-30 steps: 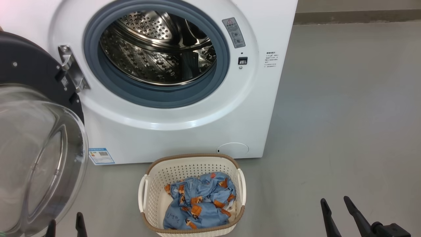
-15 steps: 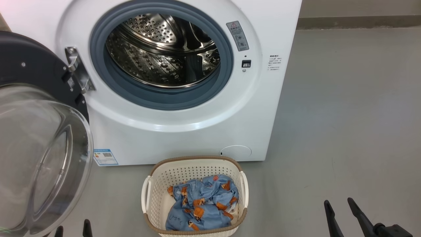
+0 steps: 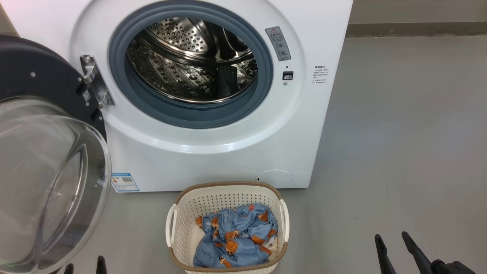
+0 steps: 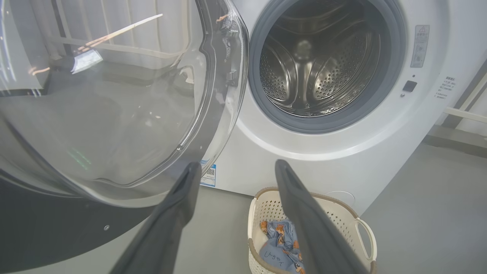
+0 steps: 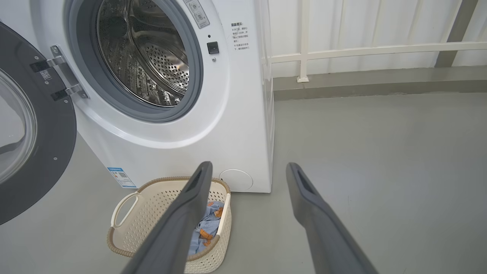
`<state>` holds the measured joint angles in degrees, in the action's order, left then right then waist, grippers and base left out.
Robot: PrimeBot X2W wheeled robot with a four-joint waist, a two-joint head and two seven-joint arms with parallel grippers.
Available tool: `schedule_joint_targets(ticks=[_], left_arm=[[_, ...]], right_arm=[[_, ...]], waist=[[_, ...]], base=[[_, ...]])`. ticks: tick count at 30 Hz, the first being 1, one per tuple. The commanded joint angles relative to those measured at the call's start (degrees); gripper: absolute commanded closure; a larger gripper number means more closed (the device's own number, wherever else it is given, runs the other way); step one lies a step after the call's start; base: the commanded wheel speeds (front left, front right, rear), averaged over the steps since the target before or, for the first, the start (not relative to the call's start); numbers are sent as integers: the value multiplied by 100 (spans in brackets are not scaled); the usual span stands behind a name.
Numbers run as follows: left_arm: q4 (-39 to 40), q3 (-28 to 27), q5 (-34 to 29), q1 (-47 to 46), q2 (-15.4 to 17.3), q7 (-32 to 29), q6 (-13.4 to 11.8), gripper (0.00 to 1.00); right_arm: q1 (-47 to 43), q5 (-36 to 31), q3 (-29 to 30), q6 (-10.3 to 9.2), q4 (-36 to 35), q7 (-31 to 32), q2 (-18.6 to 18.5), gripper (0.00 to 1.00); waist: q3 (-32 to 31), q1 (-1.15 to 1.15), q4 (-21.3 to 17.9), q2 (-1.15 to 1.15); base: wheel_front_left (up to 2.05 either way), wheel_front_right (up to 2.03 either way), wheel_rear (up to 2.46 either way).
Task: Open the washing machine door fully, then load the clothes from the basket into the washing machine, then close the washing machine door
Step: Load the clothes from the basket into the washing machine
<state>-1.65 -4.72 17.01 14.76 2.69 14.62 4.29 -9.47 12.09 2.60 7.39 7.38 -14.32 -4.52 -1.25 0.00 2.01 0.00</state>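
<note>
Those clothes [image 3: 236, 243] look light and floppy, so pinch the bunched-up middle in the basket [image 3: 228, 184]. Your left gripper [image 4: 237, 164] and right gripper [image 5: 249, 164] hold nothing, jaws wide apart.

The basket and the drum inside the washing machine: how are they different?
The basket is cream plastic; the drum is shiny steel. The basket holds the clothes; the drum looks empty. The basket opens upward, the drum toward the front. Both are dotted with small holes.
</note>
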Motion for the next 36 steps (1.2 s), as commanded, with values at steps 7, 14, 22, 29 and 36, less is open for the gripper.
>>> schedule_joint_targets(ticks=[7, 14, 22, 29, 36], left_arm=[[38, -140, -91, -40, 20, 38, 6, 0], [-27, -152, -104, -73, 19, 38, 28, 0], [19, -179, -121, -122, 19, 38, -8, 0], [35, -129, -127, -123, 19, 38, -35, 0], [136, -102, -126, -118, 19, 38, -1, 0]], right_arm=[[104, -52, -141, 10, -119, -68, -88, 0], [111, -42, -167, 10, -141, -68, -57, 0], [143, -13, -164, 10, -134, -68, -34, 0], [136, -16, -150, 10, -145, -68, -20, 0], [160, -19, -183, 10, -153, -68, -2, 0]], waist=[[2, 0, 13, 0], [38, 0, 28, 0], [93, 0, 34, 0], [104, 0, 42, 0], [142, 0, 27, 0]], base=[[10, -10, 0], [91, -91, 0], [142, -142, 0], [51, -51, 0], [0, 0, 0]])
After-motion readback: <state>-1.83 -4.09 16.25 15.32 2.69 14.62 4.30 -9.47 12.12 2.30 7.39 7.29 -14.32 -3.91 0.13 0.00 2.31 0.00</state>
